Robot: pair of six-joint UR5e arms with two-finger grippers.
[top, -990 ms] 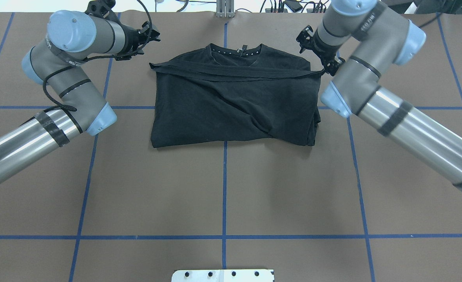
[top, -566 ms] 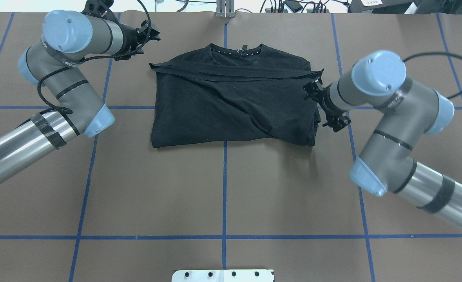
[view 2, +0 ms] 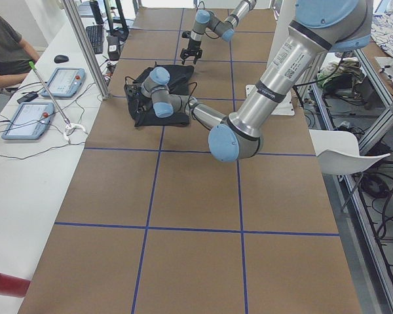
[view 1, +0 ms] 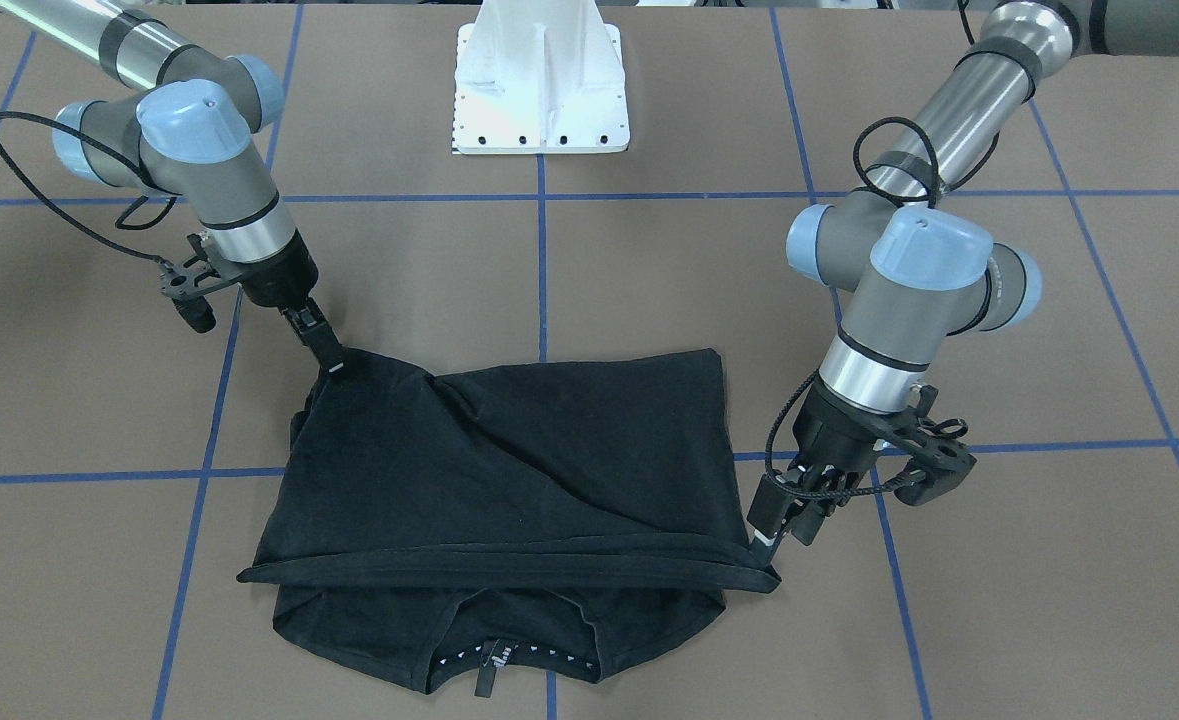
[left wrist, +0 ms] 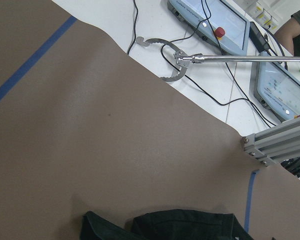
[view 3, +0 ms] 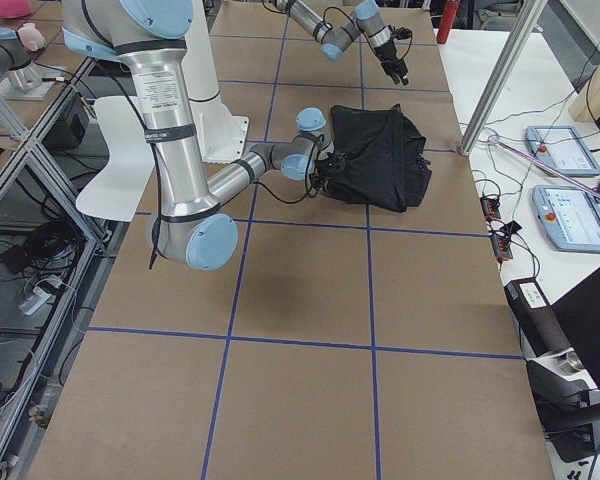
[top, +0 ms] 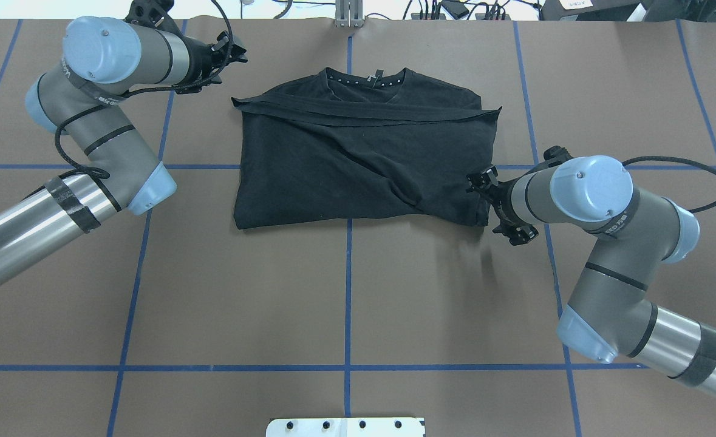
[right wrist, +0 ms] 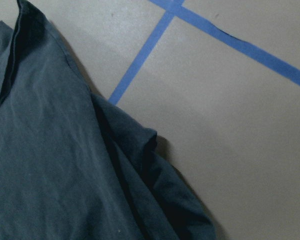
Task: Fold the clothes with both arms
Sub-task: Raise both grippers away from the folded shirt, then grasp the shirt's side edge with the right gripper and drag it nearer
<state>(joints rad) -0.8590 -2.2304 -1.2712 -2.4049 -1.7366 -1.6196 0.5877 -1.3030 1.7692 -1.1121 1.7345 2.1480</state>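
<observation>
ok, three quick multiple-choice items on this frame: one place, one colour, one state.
1. From the base pedestal, the T-shirt's collar is on its: A near edge; B far edge; C left edge.
2. The tape lines on the table are: A blue; B yellow; C red.
3. The T-shirt is: A spread out in full; B folded over itself on the table; C hanging in the air.
B: the collar lies away from the pedestal. A: every grid line is blue. B: a hem band crosses doubled cloth resting on the table.
</observation>
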